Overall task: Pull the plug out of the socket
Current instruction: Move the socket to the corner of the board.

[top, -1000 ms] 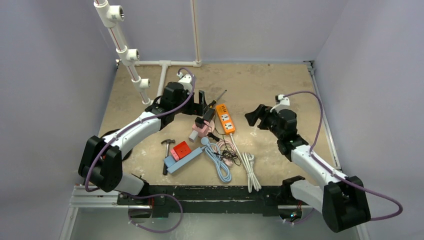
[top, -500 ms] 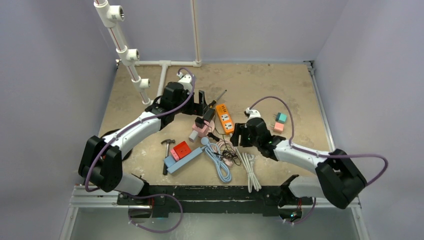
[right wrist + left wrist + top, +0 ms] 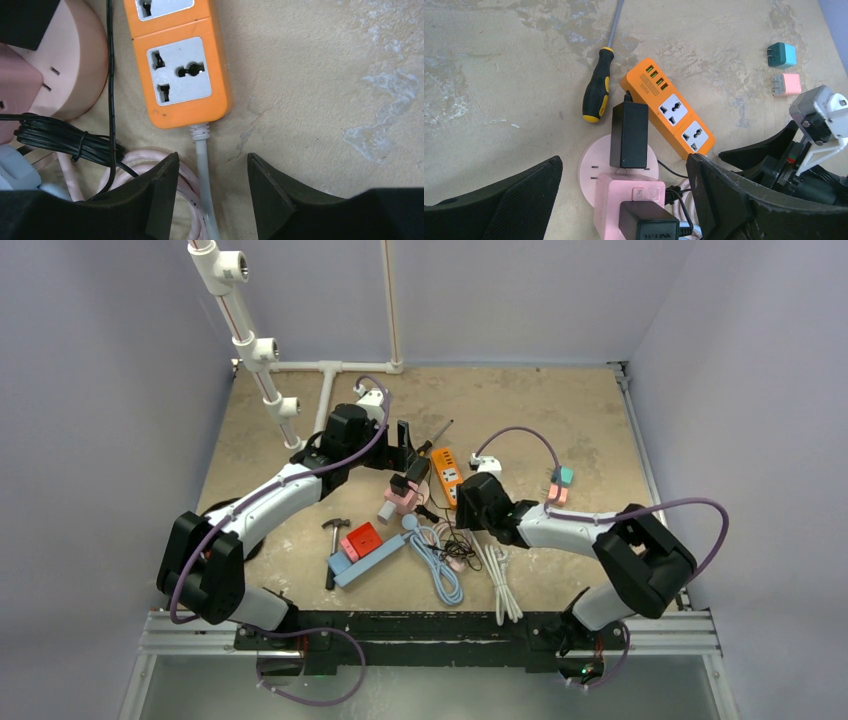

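The black adapter plug [image 3: 629,135] sits in the pink socket [image 3: 611,200] mid-way across the desk [image 3: 499,75], just left of the orange power strip [image 3: 175,60], so the left pincer [image 3: 624,164] hangs released, spread wide above it, likely for a grasp, while the right pincer [image 3: 210,162], grasping nothing, straddles the strip's grey cord [image 3: 206,210].

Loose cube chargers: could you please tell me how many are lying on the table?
2: a teal charger and a pink charger just nearer, both right of the orange power strip. Arms may hide others.
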Motion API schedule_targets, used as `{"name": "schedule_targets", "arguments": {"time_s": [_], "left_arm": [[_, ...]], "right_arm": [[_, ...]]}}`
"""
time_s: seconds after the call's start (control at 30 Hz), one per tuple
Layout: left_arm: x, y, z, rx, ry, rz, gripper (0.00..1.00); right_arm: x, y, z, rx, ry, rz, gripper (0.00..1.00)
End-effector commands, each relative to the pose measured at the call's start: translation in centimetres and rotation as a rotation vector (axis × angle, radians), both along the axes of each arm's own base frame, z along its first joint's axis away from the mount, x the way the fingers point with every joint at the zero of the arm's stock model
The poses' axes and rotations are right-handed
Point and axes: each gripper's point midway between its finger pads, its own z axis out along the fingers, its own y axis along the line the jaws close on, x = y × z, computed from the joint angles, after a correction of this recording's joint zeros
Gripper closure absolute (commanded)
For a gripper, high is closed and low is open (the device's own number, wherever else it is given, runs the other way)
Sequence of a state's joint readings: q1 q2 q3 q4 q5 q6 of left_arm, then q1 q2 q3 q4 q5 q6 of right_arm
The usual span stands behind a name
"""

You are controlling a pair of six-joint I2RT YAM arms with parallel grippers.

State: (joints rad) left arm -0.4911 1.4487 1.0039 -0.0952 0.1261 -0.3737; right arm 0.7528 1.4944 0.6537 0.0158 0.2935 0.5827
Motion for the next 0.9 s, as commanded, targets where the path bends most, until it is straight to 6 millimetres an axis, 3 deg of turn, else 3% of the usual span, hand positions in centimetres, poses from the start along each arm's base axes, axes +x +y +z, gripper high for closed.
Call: {"name": "schedule_targets", "arguments": {"time_s": [0.0,0.13,0.53,0.7,0.8,0.87], "left_arm": [[0.9,-0.4,2.9,-0.033,-0.072,-0.011,0.06],[0.8,-0.6,2.9,-0.039,-0.068,-0.015,0.06],[0.8,-0.6,2.9,-0.041,-0.065,-0.014,0.06],[0.8,-0.5,2.9,-0.038,-0.066,-0.011,0.06],[0.9,-0.4,3.0,-0.036,-0.072,-0.007,0.06],[0.9,-0.3,3.2,-0.035,-0.076,-0.005,0.06]], "right_arm": [[0.9,-0.5,0.6,-0.029,-0.018,-0.079,0.46],[1.0,-0.8,0.5,-0.048,-0.022,-0.113,0.53],[-0.2,0.3,-1.1,-0.131,0.013,-0.101,0.56],[0.0,0.2,-1.2,-0.152,0.011,-0.126,0.74],[0.0,0.8,-0.7,-0.122,0.01,-0.117,1.0],[0.5,0.7,-0.2,-0.133,-0.006,-0.121,1.0]]}}
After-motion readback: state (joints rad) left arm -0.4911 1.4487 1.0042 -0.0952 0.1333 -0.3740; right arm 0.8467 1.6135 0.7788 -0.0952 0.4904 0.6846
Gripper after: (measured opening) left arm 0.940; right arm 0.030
